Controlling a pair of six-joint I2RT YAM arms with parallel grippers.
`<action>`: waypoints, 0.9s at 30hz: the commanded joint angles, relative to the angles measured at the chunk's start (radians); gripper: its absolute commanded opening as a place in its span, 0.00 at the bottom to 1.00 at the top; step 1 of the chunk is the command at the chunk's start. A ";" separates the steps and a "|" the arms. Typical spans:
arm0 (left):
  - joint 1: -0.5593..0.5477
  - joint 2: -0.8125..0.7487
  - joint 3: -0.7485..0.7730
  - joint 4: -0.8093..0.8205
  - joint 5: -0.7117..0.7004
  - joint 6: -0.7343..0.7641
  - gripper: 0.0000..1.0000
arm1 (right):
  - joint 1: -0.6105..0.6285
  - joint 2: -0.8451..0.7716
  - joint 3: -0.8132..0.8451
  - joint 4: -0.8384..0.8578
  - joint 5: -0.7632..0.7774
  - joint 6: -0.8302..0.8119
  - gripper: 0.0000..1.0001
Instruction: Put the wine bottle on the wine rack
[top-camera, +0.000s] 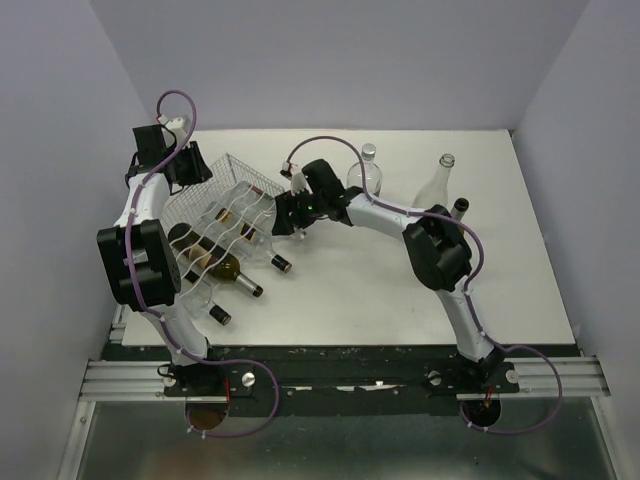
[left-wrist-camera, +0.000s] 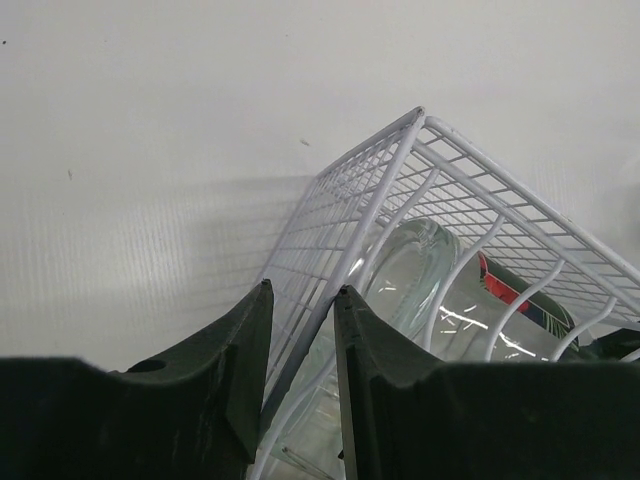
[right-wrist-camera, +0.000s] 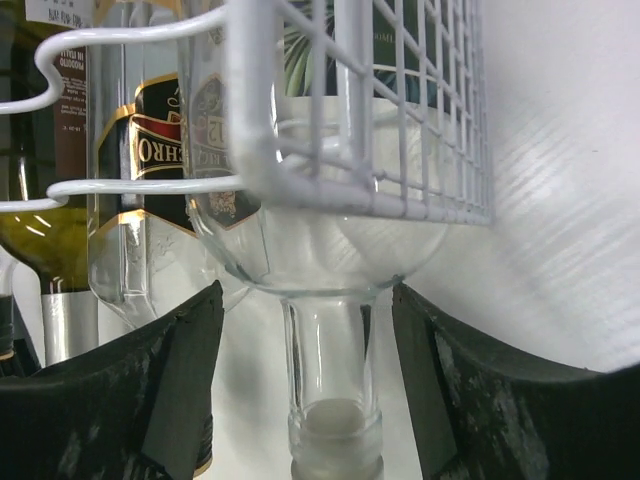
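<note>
The white wire wine rack (top-camera: 247, 176) lies at the left of the table with several bottles in its cradles. In the left wrist view my left gripper (left-wrist-camera: 302, 290) is nearly shut with the rack's raised edge wire (left-wrist-camera: 380, 190) running between its fingers. It sits at the rack's far-left corner in the top view (top-camera: 193, 170). A clear wine bottle (right-wrist-camera: 320, 250) lies in the rack (right-wrist-camera: 250, 100), its neck pointing out towards the right wrist camera. My right gripper (right-wrist-camera: 305, 300) is open, its fingers on either side of that neck without touching it. In the top view it is at the rack's right end (top-camera: 276, 222).
Two clear bottles (top-camera: 368, 172) (top-camera: 438, 182) and a dark one (top-camera: 459, 208) stand at the back right. Labelled bottles (right-wrist-camera: 140, 150) lie beside the clear one. Dark bottle necks (top-camera: 250, 288) stick out of the rack's near side. Grey walls enclose the table.
</note>
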 joint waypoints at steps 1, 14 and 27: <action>-0.036 -0.021 -0.014 -0.054 -0.006 -0.045 0.40 | 0.008 -0.120 -0.046 -0.005 0.103 -0.064 0.78; -0.033 -0.013 -0.015 -0.006 -0.026 -0.085 0.56 | 0.009 -0.348 -0.242 -0.205 0.249 -0.131 0.91; -0.028 0.002 0.000 -0.015 -0.043 -0.097 0.54 | 0.025 -0.358 -0.413 -0.097 0.349 -0.016 0.27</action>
